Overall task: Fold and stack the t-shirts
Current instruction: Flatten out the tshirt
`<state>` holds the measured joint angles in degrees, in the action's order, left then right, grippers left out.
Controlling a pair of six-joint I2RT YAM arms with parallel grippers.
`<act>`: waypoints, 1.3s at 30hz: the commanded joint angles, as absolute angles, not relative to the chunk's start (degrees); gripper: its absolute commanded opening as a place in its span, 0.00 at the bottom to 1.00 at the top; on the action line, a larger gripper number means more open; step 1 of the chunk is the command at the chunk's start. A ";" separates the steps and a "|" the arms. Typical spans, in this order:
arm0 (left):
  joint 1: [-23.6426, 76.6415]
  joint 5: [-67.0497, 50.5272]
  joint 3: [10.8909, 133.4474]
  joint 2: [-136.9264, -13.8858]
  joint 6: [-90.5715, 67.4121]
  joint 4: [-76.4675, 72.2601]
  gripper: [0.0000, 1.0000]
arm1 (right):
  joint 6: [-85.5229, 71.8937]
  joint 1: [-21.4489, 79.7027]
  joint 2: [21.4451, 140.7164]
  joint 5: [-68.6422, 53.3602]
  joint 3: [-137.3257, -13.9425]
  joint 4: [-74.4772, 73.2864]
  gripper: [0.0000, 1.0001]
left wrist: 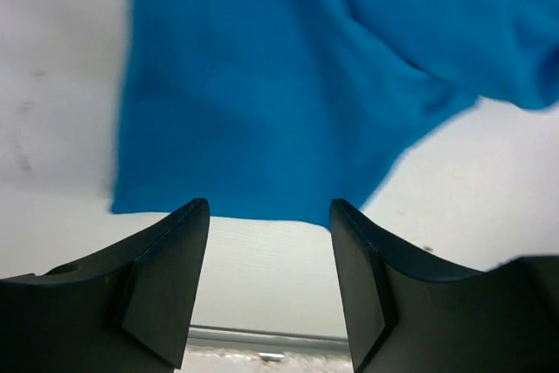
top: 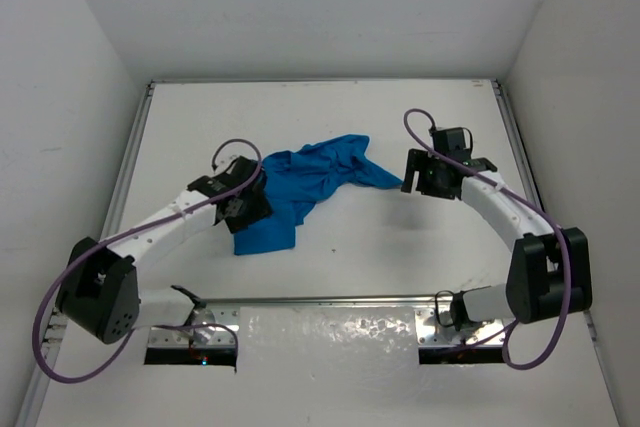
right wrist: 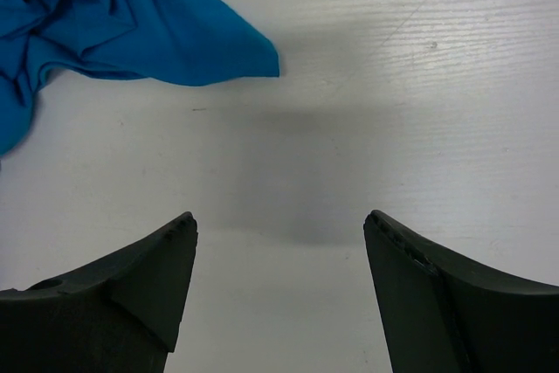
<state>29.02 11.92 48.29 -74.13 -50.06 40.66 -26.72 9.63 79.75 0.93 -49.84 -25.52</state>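
T-shirt (top: 300, 182) is bright blue, plain, and lies crumpled on the white counter (top: 400, 257) approx mid-way, a bit left of centre. It's not folded. The upper part is bunched w/ lots of creases, a flatter flap runs toward the near-left, and a pointed bit sticks out to the right.

The left hand (top: 248, 209) sits at the shirt's left edge, beside the flat flap. In the left wrist view the left hand (left wrist: 269, 207) has its jaws apart w/ nothing btwn them, only bare counter (left wrist: 52, 85) and a strip of metal rail (left wrist: 262, 335) low in the gap. The t-shirt (left wrist: 288, 85) fills most of that view, its straight edge just past the fingertips. Can't tell if the tips touch the cloth. It's not gripping anything.

The right hand (top: 418, 179) is on the other side, just right of the pointed bit and apart from it. In the right wrist view the right hand (right wrist: 279, 216) stands wide open over bare counter (right wrist: 393, 85), w/ a soft shadow under it. The t-shirt (right wrist: 131, 32) shows top-left there, its pointed corner straight ahead of the gap btwn the fingers, clear of both. This hand holds nothing.

A purple cable (top: 235, 144) loops off each wrist. Both arms are bent inward toward the shirt, one each side. The rail (top: 330, 299) runs along the near edge btwn the arm bases.
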 commanded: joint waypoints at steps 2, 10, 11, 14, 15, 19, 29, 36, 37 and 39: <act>23.22 11.97 42.20 -68.12 -49.13 40.26 0.54 | -25.22 9.84 76.38 0.88 -50.37 -24.96 0.76; 21.36 11.85 37.01 -63.39 -53.69 44.02 0.50 | -24.79 9.84 75.23 1.14 -49.48 -25.93 0.76; 21.27 13.43 36.65 -62.41 -54.22 44.29 0.50 | -24.61 9.84 75.15 0.97 -49.48 -26.01 0.76; 20.83 12.66 34.37 -61.26 -53.79 42.02 0.49 | -24.61 9.84 74.62 1.05 -49.31 -26.10 0.76; 20.74 12.13 33.06 -62.22 -53.88 40.62 0.49 | -24.61 9.84 74.53 1.14 -49.22 -26.10 0.77; 20.74 8.53 30.33 -63.72 -54.14 36.04 0.46 | -24.79 9.84 74.27 1.14 -49.13 -26.54 0.77; 20.74 10.98 27.25 -63.98 -54.85 34.28 0.46 | -23.55 9.84 72.69 2.20 -49.40 -28.12 0.77; 20.74 11.78 27.33 -65.83 -53.00 30.77 0.45 | -22.68 9.84 72.07 3.25 -49.22 -29.09 0.77; 20.74 12.21 27.42 -66.00 -52.65 30.59 0.43 | -22.59 9.84 72.07 3.25 -49.39 -29.09 0.77; 20.74 13.18 28.03 -66.71 -52.30 30.32 0.34 | -22.59 9.84 72.25 3.16 -49.74 -29.09 0.77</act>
